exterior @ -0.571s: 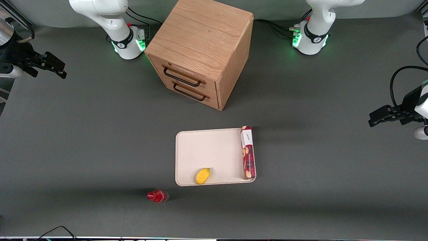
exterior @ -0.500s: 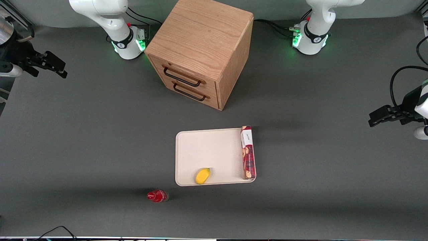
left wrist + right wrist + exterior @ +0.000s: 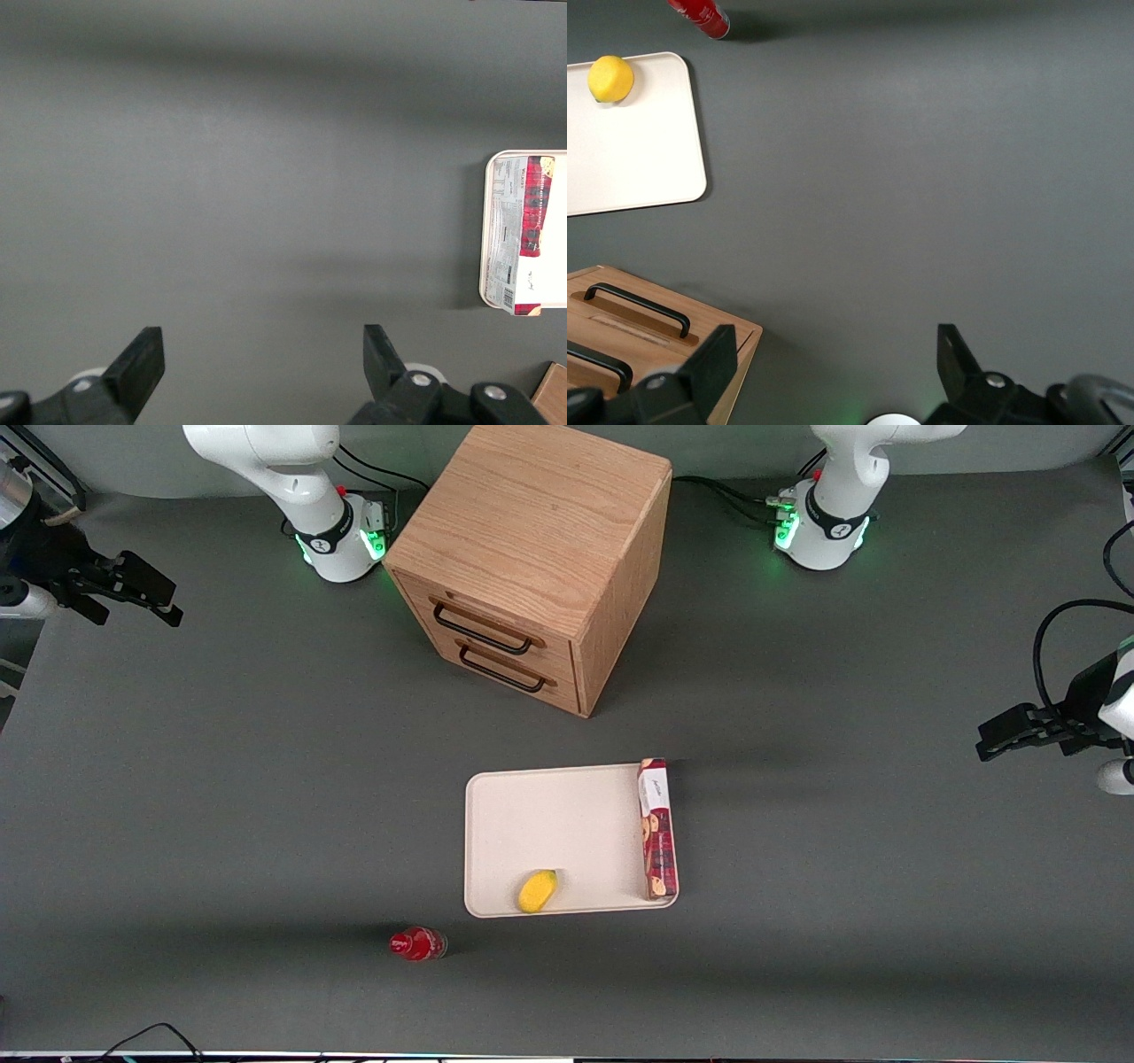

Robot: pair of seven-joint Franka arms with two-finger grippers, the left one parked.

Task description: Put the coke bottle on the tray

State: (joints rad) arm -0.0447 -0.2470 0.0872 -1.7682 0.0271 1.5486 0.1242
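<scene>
Dark grey surface [image 3: 221,779]: bottle [image 3: 417,944] on its side near front edge, off tray [image 3: 549,824]. End effector [image 3: 133,598] open, empty, at working-arm edge. Approach step judged; reach, descent, grasp required next.

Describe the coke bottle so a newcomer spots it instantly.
Start at the cream tray in front of the wooden drawer cabinet. The coke bottle lies on the dark table, nearer the front camera than the tray's yellow-fruit corner. It is small, red-capped and red-labelled, unlike the long biscuit box. The open gripper hangs far away.

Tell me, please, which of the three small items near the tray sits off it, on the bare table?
The coke bottle: the yellow fruit and biscuit box rest on the tray. The claw, open, hovers toward the working arm's end.
</scene>
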